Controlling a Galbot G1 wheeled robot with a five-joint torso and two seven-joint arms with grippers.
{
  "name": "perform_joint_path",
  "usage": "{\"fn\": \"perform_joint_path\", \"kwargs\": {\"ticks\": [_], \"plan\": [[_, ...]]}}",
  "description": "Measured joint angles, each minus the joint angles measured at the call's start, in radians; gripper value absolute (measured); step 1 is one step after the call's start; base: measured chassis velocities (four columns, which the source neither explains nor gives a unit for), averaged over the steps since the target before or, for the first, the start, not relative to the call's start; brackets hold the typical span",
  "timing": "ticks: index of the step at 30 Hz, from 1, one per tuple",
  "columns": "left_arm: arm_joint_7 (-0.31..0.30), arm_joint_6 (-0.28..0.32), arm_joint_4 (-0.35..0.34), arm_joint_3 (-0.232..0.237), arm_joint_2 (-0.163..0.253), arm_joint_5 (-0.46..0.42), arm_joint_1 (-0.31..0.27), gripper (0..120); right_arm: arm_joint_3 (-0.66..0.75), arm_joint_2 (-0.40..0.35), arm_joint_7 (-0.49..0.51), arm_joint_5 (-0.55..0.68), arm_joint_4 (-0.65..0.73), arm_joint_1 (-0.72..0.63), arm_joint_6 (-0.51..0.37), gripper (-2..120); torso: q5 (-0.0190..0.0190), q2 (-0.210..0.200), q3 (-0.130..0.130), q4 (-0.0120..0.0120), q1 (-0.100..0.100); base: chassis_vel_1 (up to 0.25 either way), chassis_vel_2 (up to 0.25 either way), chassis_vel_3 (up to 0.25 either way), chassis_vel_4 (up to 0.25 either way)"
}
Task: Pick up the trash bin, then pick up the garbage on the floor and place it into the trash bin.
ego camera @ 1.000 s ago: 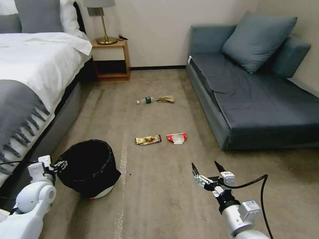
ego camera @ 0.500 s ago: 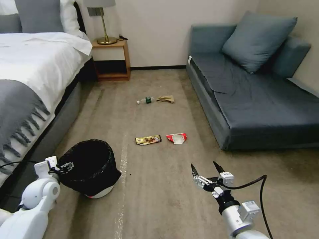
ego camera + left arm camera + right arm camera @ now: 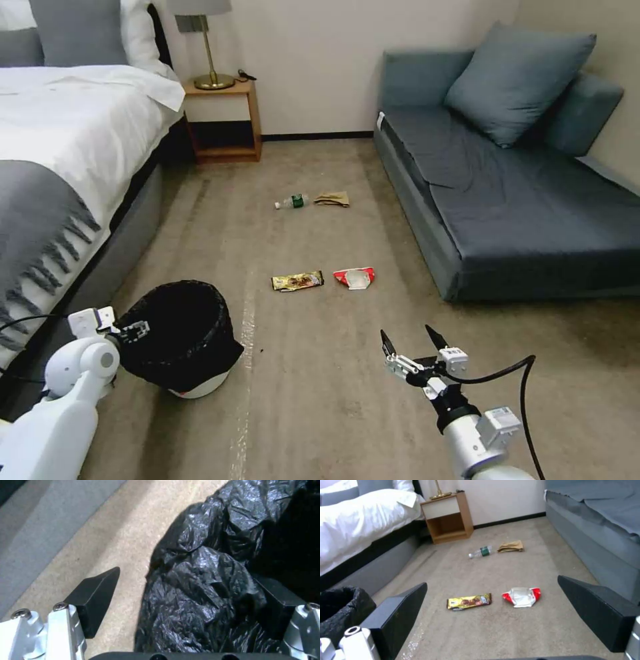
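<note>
At seven o'clock my left pincer (image 3: 133, 329) straddles the bin (image 3: 180, 333) rim, spread, gripping nothing; right pincer (image 3: 408, 339) gapes empty toward the garbage (image 3: 297, 281).

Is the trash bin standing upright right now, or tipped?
Standing upright. In the head view the trash bin stands upright, its white base on the floor, and the left gripper has its open jaws astride the bagged rim.
</note>
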Motion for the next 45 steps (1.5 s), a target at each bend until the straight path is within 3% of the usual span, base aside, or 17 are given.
{"fn": "perform_joint_path", "kwargs": {"ticks": [7, 20, 25, 34, 38, 43, 45], "plan": [[-0.011, 0.008, 0.033, 0.006, -0.021, -0.006, -0.036, 77, -0.001, 0.002, -0.012, 0.005, 0.008, -0.003, 0.007, 100, 0.0000, 0.000, 0.000, -0.0001, 0.000, 0.000, 0.000, 0.000, 0.000], [-0.004, -0.008, 0.080, 0.009, -0.055, -0.001, -0.071, 28, 0.000, 0.010, -0.020, 0.009, 0.000, -0.006, 0.022, 100, 0.0012, 0.000, 0.000, 0.0002, 0.000, 0.000, 0.000, 0.000, 0.000], [0.009, -0.018, 0.088, 0.009, -0.058, 0.000, -0.070, 18, -0.002, 0.017, -0.023, 0.010, -0.003, -0.006, 0.022, 100, 0.0011, 0.000, 0.000, 0.0003, 0.000, 0.000, 0.000, 0.000, 0.000], [0.032, -0.072, 0.085, 0.008, -0.067, 0.027, -0.047, 17, -0.001, 0.019, -0.025, 0.011, -0.010, -0.005, 0.021, 100, 0.0007, 0.000, 0.000, 0.0001, 0.000, 0.000, 0.000, 0.000, 0.000], [0.040, -0.104, 0.058, 0.002, -0.065, 0.065, -0.020, 17, 0.000, 0.019, -0.024, 0.011, -0.013, -0.005, 0.020, 100, -0.0015, 0.000, 0.000, -0.0006, 0.000, 0.000, 0.000, 0.000, 0.000], [0.041, -0.160, 0.006, -0.006, -0.058, 0.165, 0.033, 10, 0.000, 0.017, -0.021, 0.011, -0.013, -0.005, 0.018, 100, -0.0034, 0.000, 0.001, -0.0007, 0.000, 0.000, 0.000, 0.000, 0.000], [0.041, -0.170, -0.016, -0.012, -0.055, 0.192, 0.046, 9, 0.000, 0.016, -0.021, 0.012, -0.012, -0.005, 0.016, 100, -0.0018, 0.000, 0.001, -0.0007, 0.000, 0.000, 0.000, 0.000, 0.000]]}}
